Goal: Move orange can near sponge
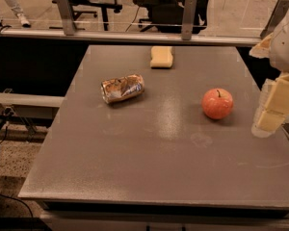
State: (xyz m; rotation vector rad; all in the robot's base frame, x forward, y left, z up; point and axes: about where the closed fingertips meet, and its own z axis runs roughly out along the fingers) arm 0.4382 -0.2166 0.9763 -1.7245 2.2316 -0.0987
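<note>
The orange can (pixel 122 88) lies on its side on the grey table (pixel 149 158), left of centre; it is silver with orange-brown print and dented. The sponge (pixel 162 57), a pale yellow block, rests near the table's far edge, a short way behind and right of the can. My gripper (pixel 272 110), with blocky cream fingers, hangs at the right edge of the view over the table's right side, far from the can and holding nothing I can see.
An orange-red apple (pixel 217 103) with a stem stands on the table's right half, just left of my gripper. A metal rail with glass panels (pixel 135 32) runs behind the table. Office chairs stand beyond it. Cables lie on the floor at left.
</note>
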